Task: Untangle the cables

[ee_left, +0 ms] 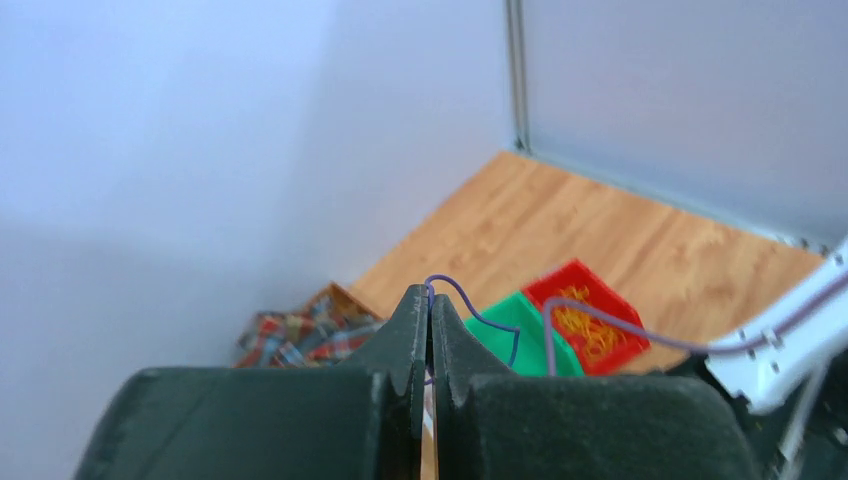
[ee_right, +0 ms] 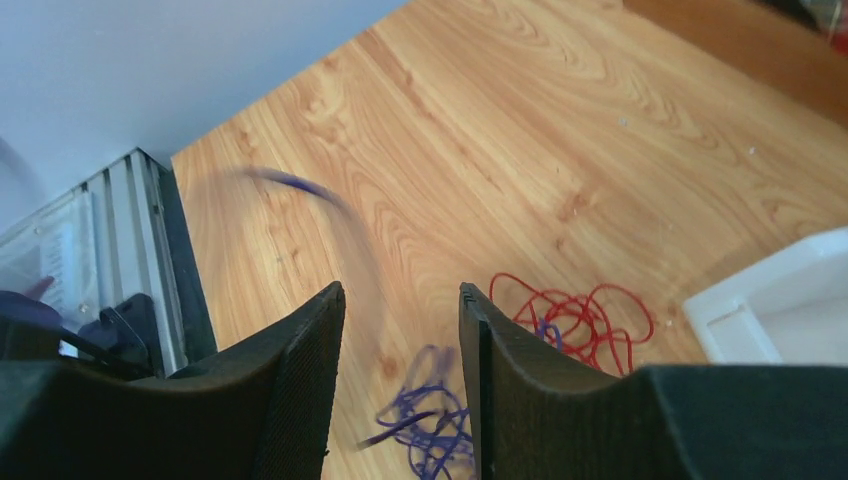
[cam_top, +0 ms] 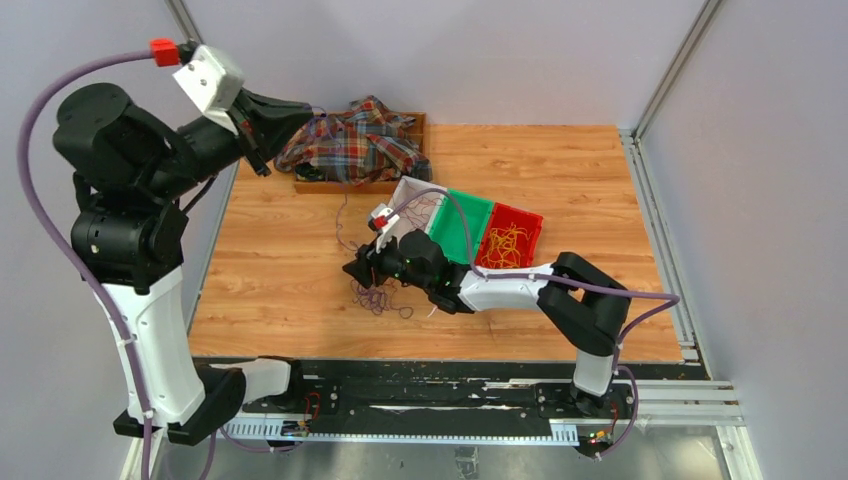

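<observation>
Left gripper (ee_left: 430, 295): clenched, raised high at the far left, pinching a single purple strand (ee_left: 462, 292) that arced out from between its closed tips and ran down toward the desk (ee_right: 520, 130). Right gripper (ee_right: 401, 290): jaws apart with a clear gap, nothing seen clamped between them, held low over the desk just beside the loose heap. Step in hand, as judged: lifting one strand free with the left while the right pins or parts the rest. To do it well, the right gripper should close on only one or two loops at the heap's edge, not the whole knot. The left should draw gently along the strand's own line so that crossings slide apart rather than cinch, because wire this fine would likely snag and spring. Cables (cam_top: 378, 297): hair-thin loops lying on the desk near its middle, ahead of the right gripper. They comprised a dark purple cluster (ee_right: 430, 435) just beyond the jaw tips and a red cluster (ee_right: 580, 320) beside it, the two touching, with one purple loop crossing into the red. One blurred purple length (ee_right: 300, 185) hung in the air to the left. Yellow-orange loops (cam_top: 505, 247) lay apart in a red bin (cam_top: 528, 222), next to a green bin (cam_top: 465, 225) and a white bin (ee_right: 780, 310). A plaid cloth (cam_top: 355, 140) lay at the far edge.
</observation>
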Motion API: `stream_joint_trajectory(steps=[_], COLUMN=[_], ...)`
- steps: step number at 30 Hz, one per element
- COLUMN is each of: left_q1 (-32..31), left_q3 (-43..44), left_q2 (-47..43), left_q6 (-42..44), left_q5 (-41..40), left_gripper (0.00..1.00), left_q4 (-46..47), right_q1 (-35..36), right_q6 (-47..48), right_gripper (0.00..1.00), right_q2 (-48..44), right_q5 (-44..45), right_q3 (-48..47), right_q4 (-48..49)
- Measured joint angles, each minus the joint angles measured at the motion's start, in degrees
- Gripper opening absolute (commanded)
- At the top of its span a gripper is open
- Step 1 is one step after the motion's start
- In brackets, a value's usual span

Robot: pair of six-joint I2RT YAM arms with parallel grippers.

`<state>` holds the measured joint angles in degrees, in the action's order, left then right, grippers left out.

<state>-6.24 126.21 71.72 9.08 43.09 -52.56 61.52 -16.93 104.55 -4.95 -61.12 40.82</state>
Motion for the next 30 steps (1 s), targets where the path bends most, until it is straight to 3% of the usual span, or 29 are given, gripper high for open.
stream_joint_trajectory(steps=[8,15,21,30], left_q1=[0.0,0.0,0.0,0.0], left_q3=[-1.79,-5.35,-8.13,-0.28], left_q2=[-2.6,-4.31,-4.87,-0.02], left_q6=[-8.26,-9.14,-9.79,-4.57], left_q5=[-10.8,-23.21,-28.39,-35.87], left_gripper=[0.0,0.0,0.01,0.01], left_q4=[19.12,34.01,45.13,55.19], right_q1=[0.04,1.6,2.49,3.21], right_q6=[-1.25,-2.34,-2.93,-4.17], right_gripper=[0.47,0.51,0.56,0.6], right_q2=[3.82,5.42,5.62,5.62], right_q5=[-0.02,0.0,-0.02,0.02], right_q3=[4.22,5.88,6.47,8.85], right_q4=[1.81,2.64,2.99,3.41])
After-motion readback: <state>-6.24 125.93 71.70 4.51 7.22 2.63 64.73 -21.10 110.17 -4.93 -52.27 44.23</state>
